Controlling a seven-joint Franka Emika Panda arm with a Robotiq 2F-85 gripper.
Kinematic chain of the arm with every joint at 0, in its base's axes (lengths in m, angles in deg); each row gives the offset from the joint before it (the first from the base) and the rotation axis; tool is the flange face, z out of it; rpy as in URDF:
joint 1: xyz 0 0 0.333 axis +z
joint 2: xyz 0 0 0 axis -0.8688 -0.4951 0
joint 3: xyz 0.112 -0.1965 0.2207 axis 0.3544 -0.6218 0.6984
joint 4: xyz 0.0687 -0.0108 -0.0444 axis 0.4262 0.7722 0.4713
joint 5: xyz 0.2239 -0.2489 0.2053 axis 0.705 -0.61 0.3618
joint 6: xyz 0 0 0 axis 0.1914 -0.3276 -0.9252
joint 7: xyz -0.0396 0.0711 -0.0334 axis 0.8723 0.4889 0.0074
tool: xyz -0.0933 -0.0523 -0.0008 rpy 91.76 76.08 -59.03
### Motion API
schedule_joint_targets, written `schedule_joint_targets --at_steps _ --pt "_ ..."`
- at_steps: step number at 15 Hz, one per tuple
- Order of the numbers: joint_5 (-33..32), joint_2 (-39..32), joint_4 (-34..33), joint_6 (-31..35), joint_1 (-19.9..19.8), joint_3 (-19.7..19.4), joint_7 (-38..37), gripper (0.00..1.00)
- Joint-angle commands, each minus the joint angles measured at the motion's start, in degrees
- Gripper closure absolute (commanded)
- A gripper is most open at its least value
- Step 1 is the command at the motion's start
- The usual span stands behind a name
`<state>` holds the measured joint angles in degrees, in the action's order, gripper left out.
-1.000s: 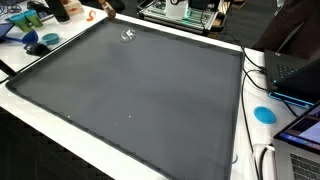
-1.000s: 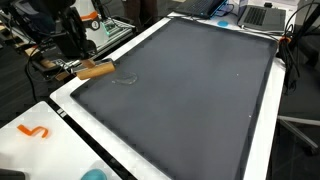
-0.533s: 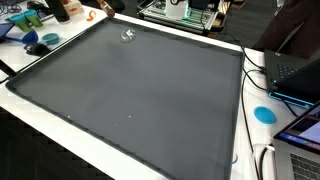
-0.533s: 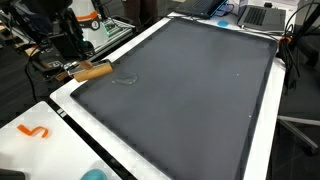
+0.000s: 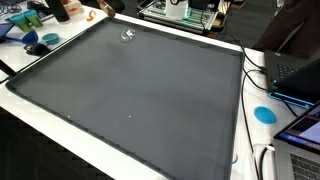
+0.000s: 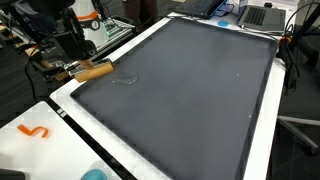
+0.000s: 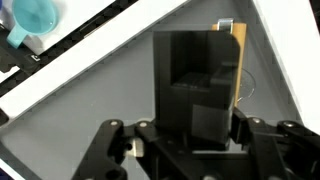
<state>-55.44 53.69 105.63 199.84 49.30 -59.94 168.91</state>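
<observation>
My gripper (image 7: 192, 125) is shut on a black block with a tan wooden back (image 7: 238, 62), seen from above in the wrist view. In an exterior view the gripper (image 6: 70, 50) hangs at the mat's corner, with the wooden part of the block (image 6: 95, 70) lying over the edge of the large dark grey mat (image 6: 190, 90). A small clear wire loop (image 6: 125, 80) lies on the mat just beside the block, and it also shows in an exterior view (image 5: 128, 36). In that view the gripper is mostly cut off at the top edge.
The mat (image 5: 130, 90) covers most of a white table (image 5: 60, 135). A blue disc (image 5: 264, 114), laptops (image 5: 300, 70) and cables (image 5: 262, 160) sit along one side. Blue cups and clutter (image 5: 40, 42) stand near the gripper's corner. A curved orange object (image 6: 33, 131) is on a separate white table next to the mat's table.
</observation>
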Motion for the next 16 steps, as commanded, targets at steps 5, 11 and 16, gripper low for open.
schedule_joint_targets --at_steps 5,11,16 --pt "-0.2 3.2 2.7 -0.3 -0.4 1.4 3.1 0.75" --pt "-0.7 6.0 5.5 -0.4 0.0 2.2 4.4 0.75" --pt "-2.0 9.1 8.5 -0.2 0.4 3.3 3.7 0.75"
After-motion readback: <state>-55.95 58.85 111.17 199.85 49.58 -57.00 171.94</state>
